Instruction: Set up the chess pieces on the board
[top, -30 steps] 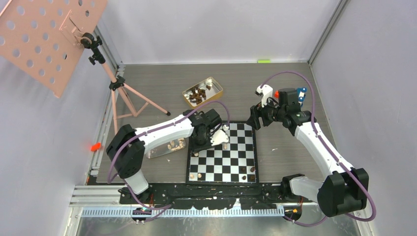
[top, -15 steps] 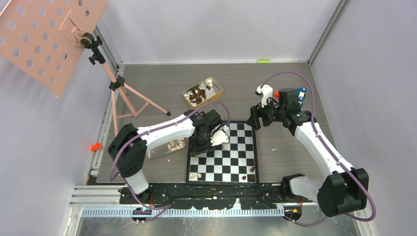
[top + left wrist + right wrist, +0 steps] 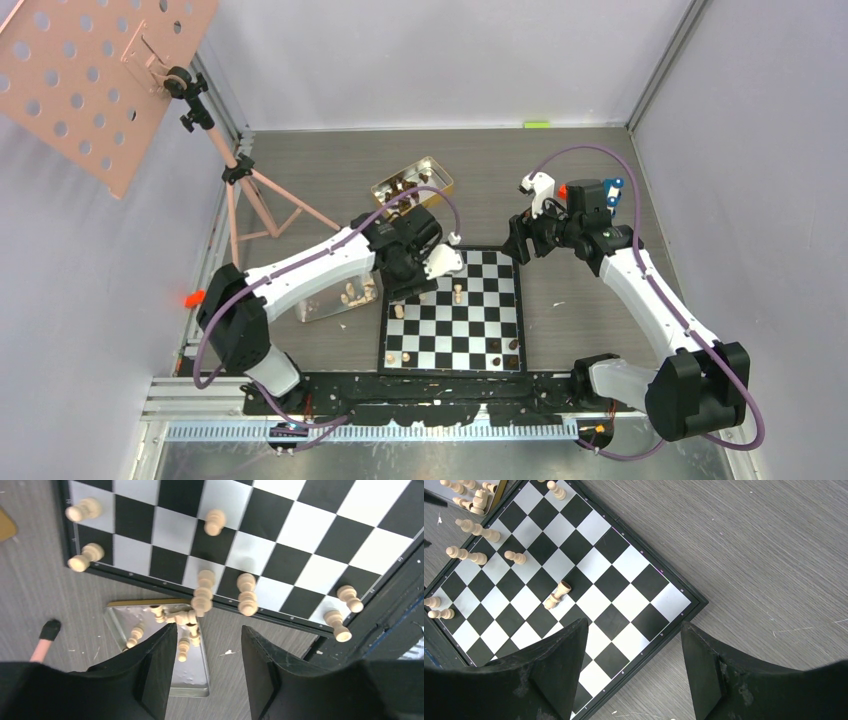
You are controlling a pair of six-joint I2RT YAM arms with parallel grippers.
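The board (image 3: 470, 325) lies in front of the arms. Several pale chess pieces stand along its left side (image 3: 84, 510) and near edge (image 3: 400, 355). One pale piece (image 3: 458, 293) sits alone in the upper middle and seems to lie on its side in the right wrist view (image 3: 558, 594). Several dark pieces (image 3: 505, 353) stand at the near right corner. My left gripper (image 3: 440, 270) hovers over the board's far left corner, open and empty (image 3: 207, 630). My right gripper (image 3: 518, 240) is open and empty above the far right corner (image 3: 634, 625).
A clear tray (image 3: 330, 305) with loose pale pieces (image 3: 182, 647) lies left of the board. A gold tin (image 3: 412, 185) with dark pieces sits behind the board. A tripod (image 3: 255, 195) with a pink perforated panel stands at far left.
My left gripper has lifted and drawn back toward the far left, leaving a pale piece near the board's left edge. The right arm has not moved.
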